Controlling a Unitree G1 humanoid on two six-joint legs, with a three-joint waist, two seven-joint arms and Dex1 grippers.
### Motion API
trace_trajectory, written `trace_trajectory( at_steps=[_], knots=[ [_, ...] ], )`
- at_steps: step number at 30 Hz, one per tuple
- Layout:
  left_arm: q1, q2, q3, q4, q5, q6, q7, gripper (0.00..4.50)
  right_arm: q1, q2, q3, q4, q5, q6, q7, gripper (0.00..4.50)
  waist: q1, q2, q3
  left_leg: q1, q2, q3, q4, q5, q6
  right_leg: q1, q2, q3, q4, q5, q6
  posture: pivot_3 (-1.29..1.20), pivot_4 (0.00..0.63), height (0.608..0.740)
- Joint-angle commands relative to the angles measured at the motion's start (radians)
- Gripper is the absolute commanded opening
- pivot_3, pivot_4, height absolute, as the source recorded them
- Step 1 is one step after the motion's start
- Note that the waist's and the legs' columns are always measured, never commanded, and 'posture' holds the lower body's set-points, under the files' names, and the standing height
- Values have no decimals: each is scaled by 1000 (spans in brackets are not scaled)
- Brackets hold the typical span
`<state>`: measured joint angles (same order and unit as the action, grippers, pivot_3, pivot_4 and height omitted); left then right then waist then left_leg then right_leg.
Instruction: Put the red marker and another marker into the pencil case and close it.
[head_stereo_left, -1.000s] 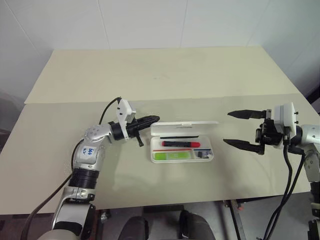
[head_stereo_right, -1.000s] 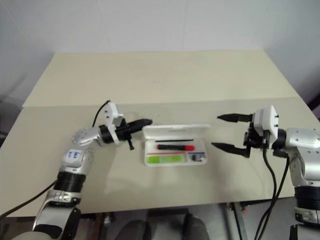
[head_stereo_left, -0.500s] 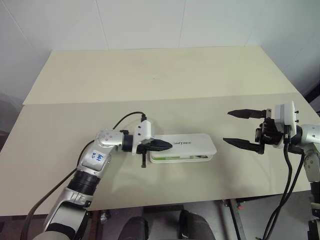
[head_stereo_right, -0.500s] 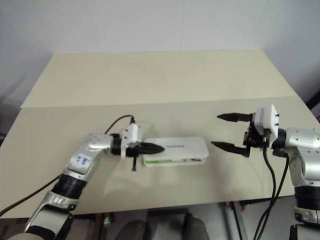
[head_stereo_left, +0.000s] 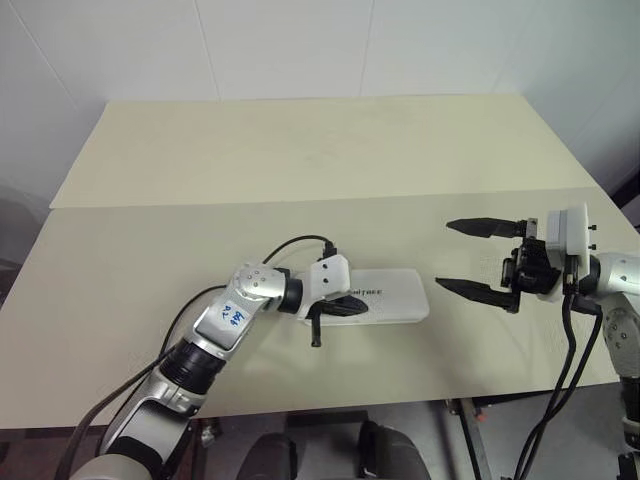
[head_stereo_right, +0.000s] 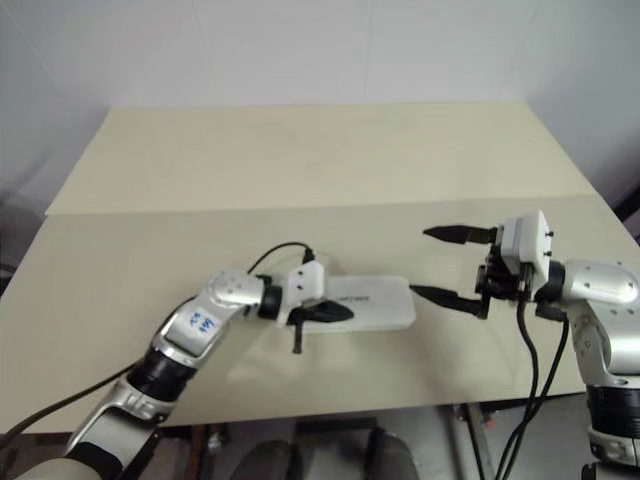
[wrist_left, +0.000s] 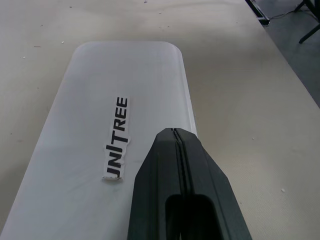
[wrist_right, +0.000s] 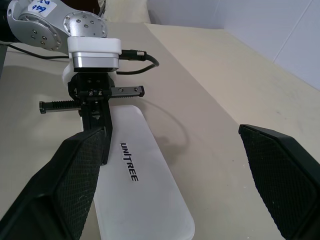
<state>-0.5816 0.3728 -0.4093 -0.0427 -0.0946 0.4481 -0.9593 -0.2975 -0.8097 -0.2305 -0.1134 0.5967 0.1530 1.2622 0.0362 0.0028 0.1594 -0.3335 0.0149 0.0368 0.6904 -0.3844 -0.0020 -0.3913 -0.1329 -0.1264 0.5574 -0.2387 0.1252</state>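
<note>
The pencil case (head_stereo_left: 385, 297) lies shut on the counter (head_stereo_left: 300, 160), lid down with its "UNITREE" lettering facing up, nearer the counter's front edge than its far edge and about midway between the left and right edges. The left pincer (head_stereo_left: 350, 306) rests on the lid at the case's left end, its two black fingers pressed together with nothing between them, the tips just beside the lettering. The right pincer (head_stereo_left: 480, 257) hangs just off the case's right end, apart from it, its fingers (wrist_right: 280, 165) spread wide and holding nothing, pointed toward the case.
</note>
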Motion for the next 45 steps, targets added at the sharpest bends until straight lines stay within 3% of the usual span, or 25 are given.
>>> trace_trajectory(
  at_steps=[1, 8, 18, 21, 32, 45],
  knots=[
    [18, 1, -3, -30, -3, 53, 11, 14, -1, 6, -32, -26, 22, -9, -11, 4500, 0, 0, 0, 0, 0, 0, 0, 0, 0, 0, 0, 0, 0, 0, 0, 0, 150, 740],
    [61, 13, 143, -95, -96, 78, 47, 14, -38, 29, 1, 31, 4, -24, 7, 4500, -10, 0, 0, 0, 0, 0, 0, 0, 0, -1, 0, 0, 0, 0, 0, 0, 150, 740],
    [200, 46, 430, -183, -253, -59, 81, 14, -98, 59, 36, 142, -21, -25, 25, 4500, -10, 0, 0, -1, 0, -1, 0, 0, 0, -1, 0, 0, 0, 0, 0, 0, 150, 740],
    [293, 82, 532, -234, -323, -83, 61, 593, -88, 66, 37, 170, -34, -50, 39, 4500, -13, 0, 0, -1, 0, 0, -1, 0, 0, -1, 0, 0, 0, 0, 0, 0, 150, 740],
    [465, 198, 701, -300, -420, -176, 19, 4347, -74, 22, 6, 324, -81, -181, 134, 4500, -13, 1, 1, 0, 0, 0, -2, 0, 0, -2, 0, 0, 0, 0, 0, 0, 150, 740],
    [499, 257, 689, -377, -446, -153, 45, 4468, -139, -2, -7, 530, -117, -305, 195, 4500, -15, 1, 1, 0, 1, 1, -3, 0, 0, -1, 0, 1, 0, 0, -1, 0, 150, 740]
  ],
)
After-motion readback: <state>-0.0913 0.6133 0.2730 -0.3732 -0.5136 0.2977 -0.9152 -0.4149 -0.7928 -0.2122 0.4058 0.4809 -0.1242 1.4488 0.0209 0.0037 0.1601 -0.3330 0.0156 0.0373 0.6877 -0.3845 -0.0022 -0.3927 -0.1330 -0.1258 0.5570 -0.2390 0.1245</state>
